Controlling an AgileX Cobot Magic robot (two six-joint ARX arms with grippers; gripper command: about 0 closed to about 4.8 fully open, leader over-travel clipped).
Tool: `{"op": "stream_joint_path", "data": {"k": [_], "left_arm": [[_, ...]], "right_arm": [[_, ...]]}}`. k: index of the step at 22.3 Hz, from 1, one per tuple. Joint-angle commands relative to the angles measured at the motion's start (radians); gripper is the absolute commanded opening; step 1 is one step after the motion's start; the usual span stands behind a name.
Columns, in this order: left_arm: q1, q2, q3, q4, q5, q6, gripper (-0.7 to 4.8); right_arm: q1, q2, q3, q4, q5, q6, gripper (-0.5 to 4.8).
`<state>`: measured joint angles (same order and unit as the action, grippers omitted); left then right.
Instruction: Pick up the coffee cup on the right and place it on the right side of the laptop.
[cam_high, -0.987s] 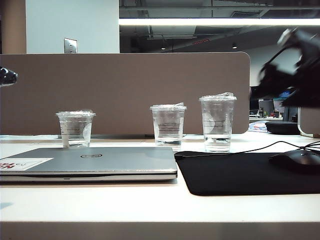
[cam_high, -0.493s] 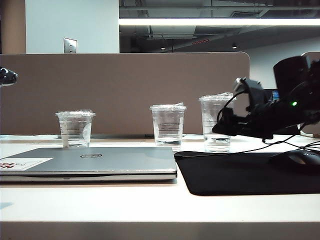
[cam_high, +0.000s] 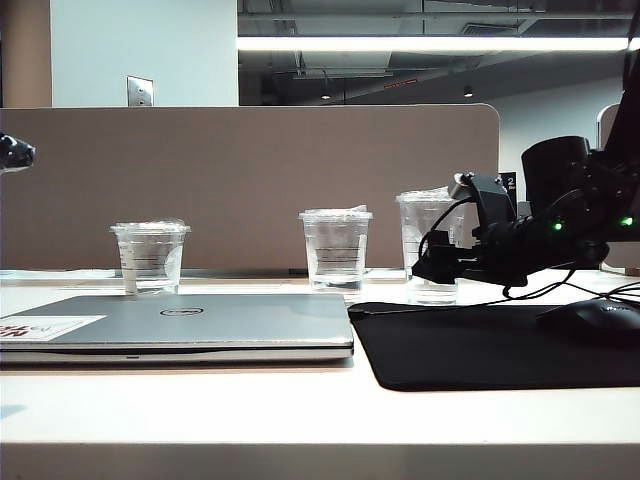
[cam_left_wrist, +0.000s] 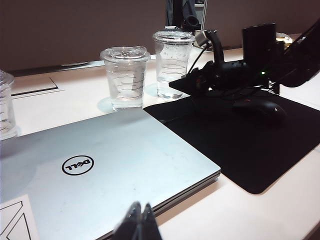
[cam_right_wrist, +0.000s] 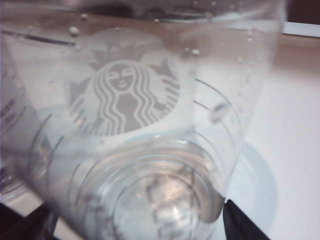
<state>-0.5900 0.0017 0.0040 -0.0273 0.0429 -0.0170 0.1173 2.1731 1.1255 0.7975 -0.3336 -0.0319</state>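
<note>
The coffee cup (cam_high: 424, 232) is the tallest clear cup, lidded, with a little water, standing at the back edge of the black mat. It fills the right wrist view, where the coffee cup (cam_right_wrist: 150, 125) shows a white siren logo. My right gripper (cam_high: 428, 272) is open, level with the cup's lower part, and its black fingertips (cam_right_wrist: 243, 224) stand on either side of the base. The coffee cup (cam_left_wrist: 173, 60) and right gripper (cam_left_wrist: 184, 84) also show in the left wrist view. The closed silver laptop (cam_high: 200, 322) lies left of the mat. My left gripper (cam_left_wrist: 141, 221) is shut and empty above the laptop (cam_left_wrist: 90, 165).
A medium clear cup (cam_high: 336, 250) stands just left of the coffee cup and a short one (cam_high: 150, 256) stands far left. A black mouse (cam_high: 600, 322) with its cable lies on the black mat (cam_high: 480, 350). A brown partition (cam_high: 250, 180) closes off the back.
My right arm came down from the upper right and moved left until its open gripper reached the coffee cup's lower part. The cups, laptop and left gripper have not moved.
</note>
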Motion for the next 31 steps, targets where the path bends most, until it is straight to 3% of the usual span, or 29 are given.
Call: {"op": "stream_joint_path", "data": {"k": [1,19,20,23,27,31], "left_arm": [[0.000,0.000,0.003,0.006,0.002,0.002,-0.05],[0.000,0.000,0.003,0.006,0.002,0.002,-0.05],[0.000,0.000,0.003,0.006,0.002,0.002,-0.05],[0.000,0.000,0.003,0.006,0.002,0.002,-0.05],[0.000,0.000,0.003,0.006,0.002,0.002,-0.05],[0.000,0.000,0.003,0.006,0.002,0.002,-0.05]], "right_arm": [[0.002,0.027,0.045,0.026,0.002,-0.002,4.79],[0.009,0.074,0.101,0.047,0.002,0.007,4.79],[0.009,0.074,0.101,0.053,0.002,0.017,4.42],[0.009,0.074,0.101,0.061,0.002,0.029,4.37],[0.009,0.074,0.101,0.073,0.002,0.037,2.70],[0.009,0.074,0.101,0.095,0.001,0.040,2.69]]}}
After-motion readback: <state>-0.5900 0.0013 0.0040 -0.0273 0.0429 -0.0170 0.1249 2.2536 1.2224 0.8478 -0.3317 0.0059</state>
